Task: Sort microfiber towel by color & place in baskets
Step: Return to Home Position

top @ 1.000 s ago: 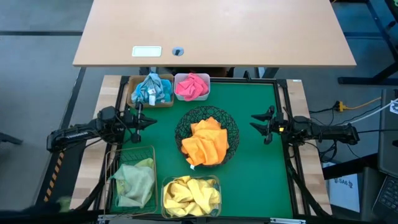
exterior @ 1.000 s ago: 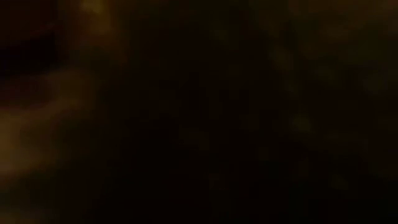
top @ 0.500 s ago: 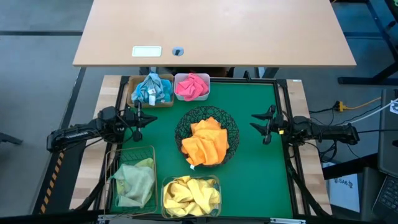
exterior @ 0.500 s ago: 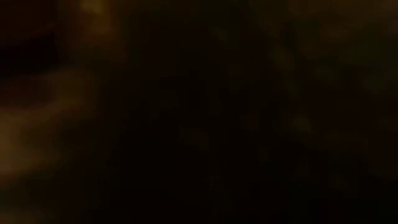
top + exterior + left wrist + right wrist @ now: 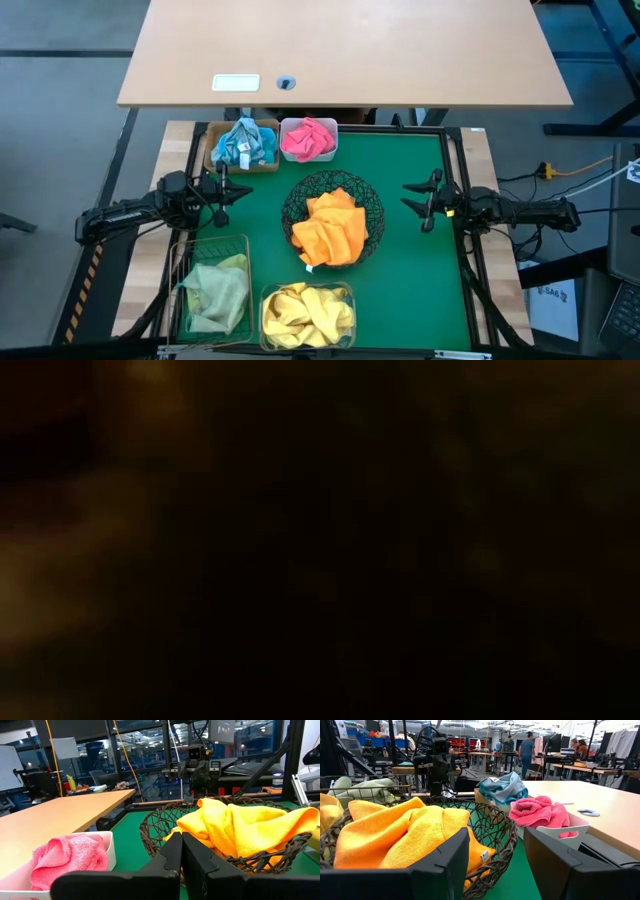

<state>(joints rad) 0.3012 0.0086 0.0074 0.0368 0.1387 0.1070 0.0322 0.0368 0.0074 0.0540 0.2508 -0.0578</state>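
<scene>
- Orange microfiber towel (image 5: 330,235) is seen in round black wire bowl (image 5: 372,208) between grippers.
- Left gripper (image 5: 238,195) closed, empty; right gripper (image 5: 412,197) spread, empty.
- Bowl to be cleared when retracting.

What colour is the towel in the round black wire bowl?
The towel is orange; the high view shows it best.

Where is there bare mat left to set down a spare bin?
Bare: the mat right of the wire bowl and clear box, around the open right gripper, plus a strip right of the white tub. Crowded: the left side, where tray, green basket and left gripper sit close together.
</scene>
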